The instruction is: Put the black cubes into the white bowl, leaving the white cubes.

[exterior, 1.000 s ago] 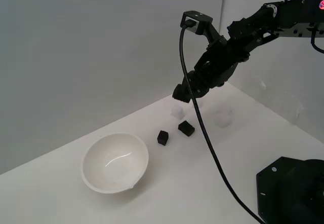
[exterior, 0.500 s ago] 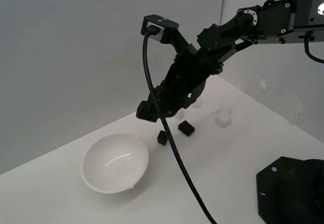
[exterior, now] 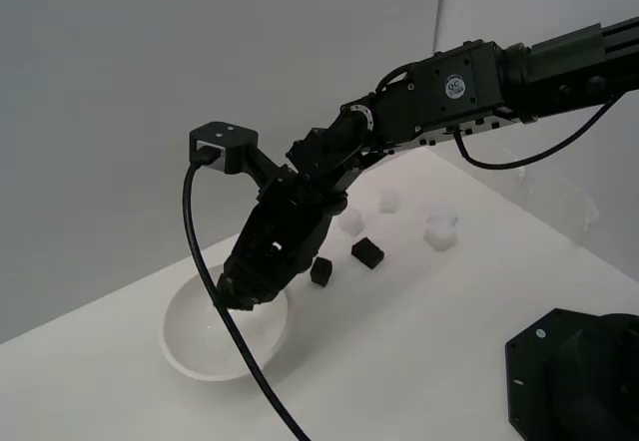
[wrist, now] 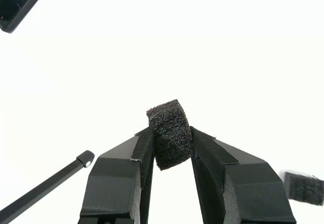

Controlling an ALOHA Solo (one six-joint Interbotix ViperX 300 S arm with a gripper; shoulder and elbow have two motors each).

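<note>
pincer: pincer (wrist: 172, 148) is clamping one black foam cube (wrist: 170, 134) between its two pads, narrow grip, cube sticking out past the tips.
pincer position: in the exterior view the pincer (exterior: 240, 293) is hanging right over the white bowl (exterior: 190, 346), tips at about rim level on the near-arm side.
step: carrying a black cube to the bowl; looks like the release is next.
next move: needs the tips a bit more toward the bowl's middle, then jaws opening so the cube is dropping inside, not on the rim.
other black cubes: two are sitting on the tabletop (exterior: 419, 351) just behind the pincer, back along the arm: first (exterior: 321, 271), second (exterior: 367, 252), close together but apart.
white cubes: four further back past those: (exterior: 350, 222), (exterior: 388, 202), (exterior: 439, 232); staying put.
edges: bowl rim is the only edge close to the tips; cable (exterior: 230, 331) is draping across the bowl's front.
room: open tabletop around the bowl; retreat path is passing over the two black cubes, so lifting first looks safer.
</note>
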